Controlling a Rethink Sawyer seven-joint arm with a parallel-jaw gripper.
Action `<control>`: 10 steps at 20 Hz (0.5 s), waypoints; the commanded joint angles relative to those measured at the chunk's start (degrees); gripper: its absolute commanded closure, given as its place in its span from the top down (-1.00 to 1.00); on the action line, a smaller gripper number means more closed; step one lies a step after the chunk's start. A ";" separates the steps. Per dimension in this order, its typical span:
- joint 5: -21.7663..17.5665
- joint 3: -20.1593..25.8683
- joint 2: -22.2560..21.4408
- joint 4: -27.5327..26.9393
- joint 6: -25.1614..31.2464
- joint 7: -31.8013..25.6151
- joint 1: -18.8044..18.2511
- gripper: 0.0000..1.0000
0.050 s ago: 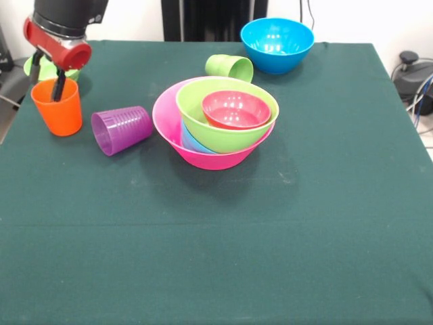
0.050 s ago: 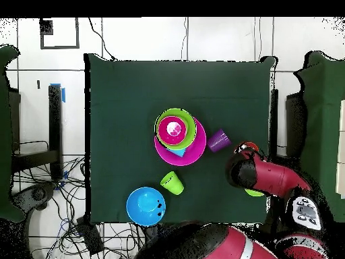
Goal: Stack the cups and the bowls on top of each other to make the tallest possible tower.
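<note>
Upper left of frame: gripper (image 1: 49, 73) reaching down over the upright orange plastic tumbler (image 1: 57, 108), one finger inside it; can't tell if clamped. Frame centre: big glossy pink plastic bowl (image 1: 203, 150) holding green and red bowls. Purple ribbed cup (image 1: 122, 129) tipped over between them.
</note>
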 commanded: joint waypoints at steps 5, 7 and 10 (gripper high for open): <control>0.73 3.50 3.64 -3.44 -1.05 4.45 2.94 1.00; 0.89 3.33 3.94 -3.66 -1.20 4.61 3.21 1.00; 1.14 2.97 4.23 -3.81 -1.43 4.95 3.59 1.00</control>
